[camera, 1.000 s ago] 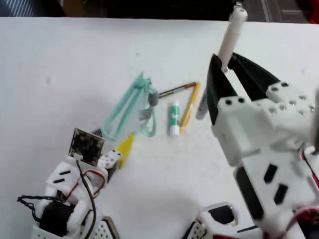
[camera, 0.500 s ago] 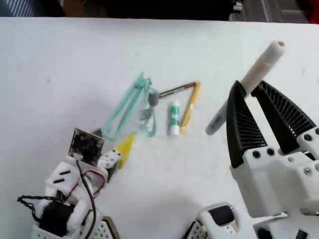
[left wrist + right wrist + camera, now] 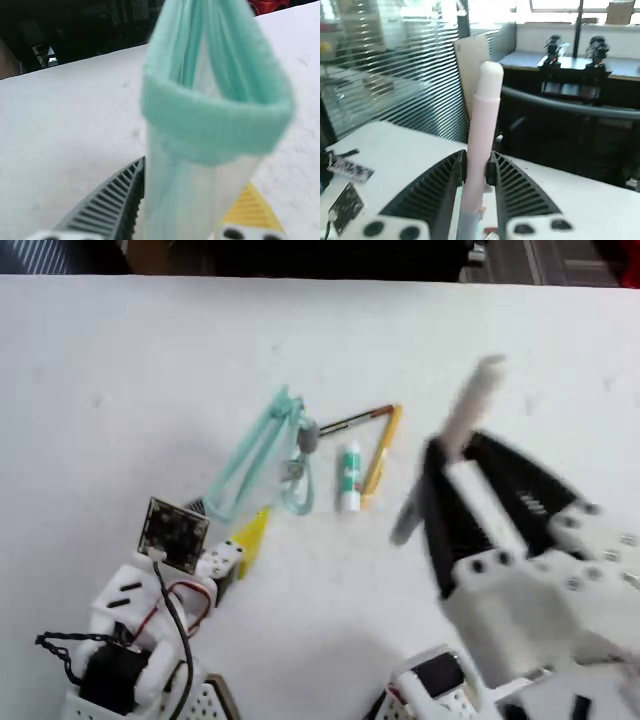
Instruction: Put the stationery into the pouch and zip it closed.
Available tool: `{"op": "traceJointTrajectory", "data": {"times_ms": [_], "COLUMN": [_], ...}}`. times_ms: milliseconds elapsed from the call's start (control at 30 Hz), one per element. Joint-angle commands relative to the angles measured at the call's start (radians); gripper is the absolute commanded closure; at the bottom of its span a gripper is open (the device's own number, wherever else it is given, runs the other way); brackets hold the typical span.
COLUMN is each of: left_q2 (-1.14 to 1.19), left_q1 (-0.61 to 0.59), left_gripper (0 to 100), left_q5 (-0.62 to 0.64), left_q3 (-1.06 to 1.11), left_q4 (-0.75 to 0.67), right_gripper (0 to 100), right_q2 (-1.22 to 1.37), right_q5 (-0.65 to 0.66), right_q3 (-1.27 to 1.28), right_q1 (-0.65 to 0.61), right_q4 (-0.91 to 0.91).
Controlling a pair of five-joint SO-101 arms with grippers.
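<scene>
A clear pouch with a teal rim [image 3: 258,455] lies left of centre, and my left gripper [image 3: 246,532] is shut on its near end. Up close, the pouch mouth [image 3: 215,117] gapes between the black finger [image 3: 110,205] and the yellow finger [image 3: 250,210]. My right gripper [image 3: 455,455] is raised at the right, shut on a white marker [image 3: 462,420] that slants with its dark tip towards the table. That marker [image 3: 482,125] stands between the black fingers [image 3: 435,185]. A small white-and-green tube [image 3: 349,478], a yellow pencil [image 3: 381,452] and a brown pen [image 3: 352,421] lie beside the pouch.
The white table [image 3: 150,350] stretches open behind and to the left of the pouch. The left arm's body and its cables [image 3: 130,640] fill the near left corner. Part of the right arm's base [image 3: 430,685] sits at the near edge.
My right gripper, still holding the marker, has swung left and towards the near side, after first swinging right. The marker's tilt has changed. The left arm and the pouch have kept still.
</scene>
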Motion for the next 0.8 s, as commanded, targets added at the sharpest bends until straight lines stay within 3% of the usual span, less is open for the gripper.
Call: {"op": "traceJointTrajectory", "data": {"times_ms": [0, 400, 633, 767], "left_q2": [-0.001, -0.001, -0.001, -0.001], "left_q1": [-0.004, 0.015, 0.09, 0.09], "left_gripper": [77, 77, 77, 77], "left_q5": [0.012, 0.012, 0.011, 0.011], "left_q3": [-0.034, -0.011, -0.002, -0.002], "left_q4": [0.006, 0.0, 0.0, 0.0], "right_gripper": [98.1, 98.2, 98.2, 98.2], "right_q2": [-0.024, -0.111, -0.142, -0.136], "right_q5": [0.005, 0.003, 0.02, 0.16], "right_q3": [0.169, 0.528, 0.816, 0.964], "right_q1": [-0.088, -0.099, -0.278, -0.337], "right_q4": [-0.056, -0.74, -1.029, -1.208]}}
